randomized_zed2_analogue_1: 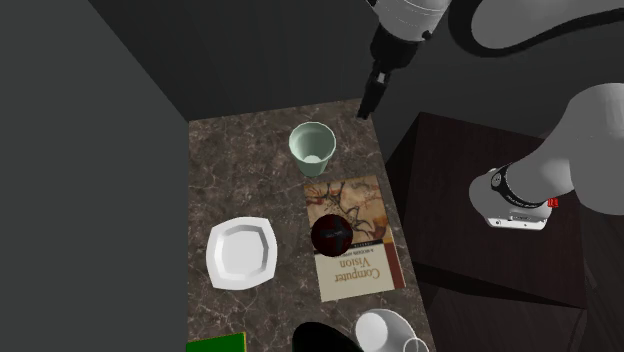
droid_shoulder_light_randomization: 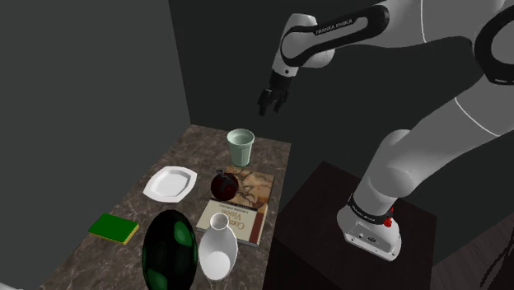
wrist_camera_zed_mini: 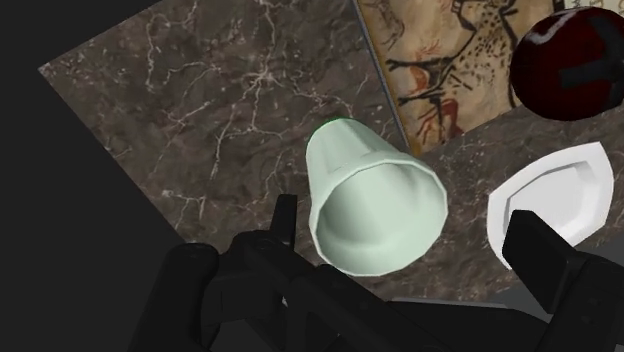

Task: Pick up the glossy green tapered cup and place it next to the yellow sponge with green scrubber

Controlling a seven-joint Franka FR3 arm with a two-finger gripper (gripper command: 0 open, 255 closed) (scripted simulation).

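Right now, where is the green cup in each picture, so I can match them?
Shoulder view: the pale green cup stands upright at the table's far end, below the gripper.
Second exterior view: the cup is upper middle, next to the cave-painting book.
Wrist view: the cup is ahead of the open gripper, untouched.
Shared landmark: the dark red ball by that book.

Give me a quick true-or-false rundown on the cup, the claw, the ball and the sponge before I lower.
1. The pale green cup stands upright on the marble table. True.
2. The claw is shut on the cup. False: it is open and above the cup, not touching it.
3. The dark red ball rests on the Computer Vision book. True.
4. The cup sits beside the sponge. False: they are apart, with the white plate between them.
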